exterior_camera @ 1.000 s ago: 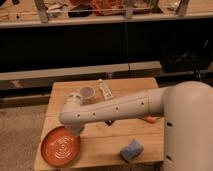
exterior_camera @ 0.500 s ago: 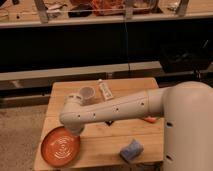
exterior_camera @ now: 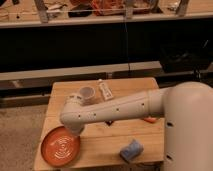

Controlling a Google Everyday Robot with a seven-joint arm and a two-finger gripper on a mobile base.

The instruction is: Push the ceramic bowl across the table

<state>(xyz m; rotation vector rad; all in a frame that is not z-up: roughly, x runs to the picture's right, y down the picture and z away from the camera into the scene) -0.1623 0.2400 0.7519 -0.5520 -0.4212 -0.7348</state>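
The plank table (exterior_camera: 100, 145), set before dark shelving (exterior_camera: 100, 47), carries the bowl (exterior_camera: 59, 147) at its near left corner, with the gripper (exterior_camera: 74, 130) at the bowl's rim, its grip impossible to tell.

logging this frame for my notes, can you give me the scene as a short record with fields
table: small, light-wood plank top
ceramic bowl: orange, upright, at the table's front-left corner, close to the left edge
gripper: at the arm's end, down by the bowl's far rim, mostly hidden by the arm; contact with the bowl cannot be told
arm: white, reaches in from the right across the table
cup: small, pale, upright, back middle
white tube: lying just right of the cup
blue sponge: front right
orange item: right side, partly hidden behind the arm
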